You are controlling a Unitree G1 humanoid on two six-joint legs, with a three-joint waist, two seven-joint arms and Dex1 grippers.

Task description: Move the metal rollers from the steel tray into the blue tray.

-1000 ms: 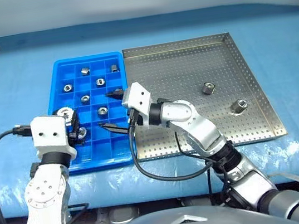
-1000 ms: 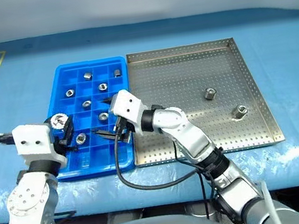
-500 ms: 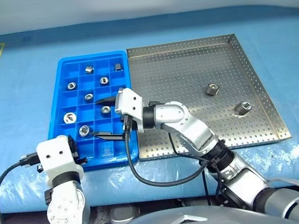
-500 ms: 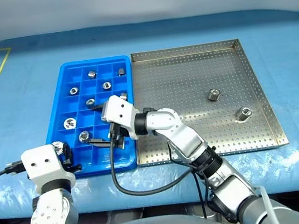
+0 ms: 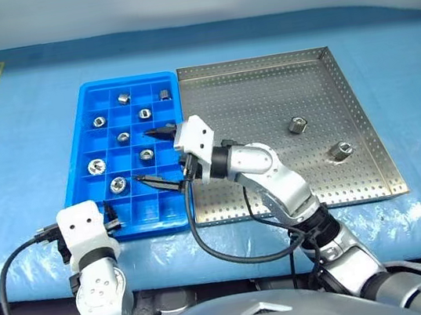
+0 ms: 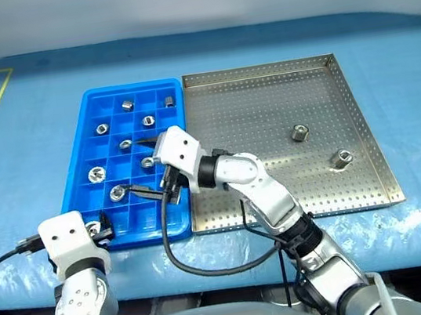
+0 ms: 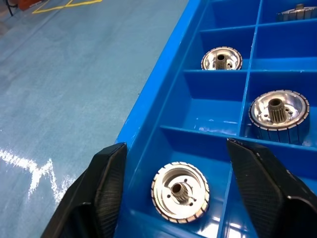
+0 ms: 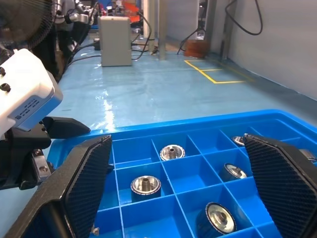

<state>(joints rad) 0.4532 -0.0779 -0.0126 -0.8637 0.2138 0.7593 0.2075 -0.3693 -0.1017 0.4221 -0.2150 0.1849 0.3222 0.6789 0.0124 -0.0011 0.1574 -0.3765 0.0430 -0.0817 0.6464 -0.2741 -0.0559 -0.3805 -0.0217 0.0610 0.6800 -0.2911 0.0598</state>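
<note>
Glossy blue tray (image 5: 83, 156) (plastic), shiny metal rollers (image 7: 180, 191)

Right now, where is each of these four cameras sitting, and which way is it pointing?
Left eye: on the head, looking forward and down at the blue tray and the steel tray; both arms show.
Right eye: beside it, same scene.
Left wrist: on the left arm, looking along the open left tool at a metal roller in a corner compartment.
Right wrist: on the right arm, looking along the open right tool over the blue compartments.
Both wrist views share the blue tray.
</note>
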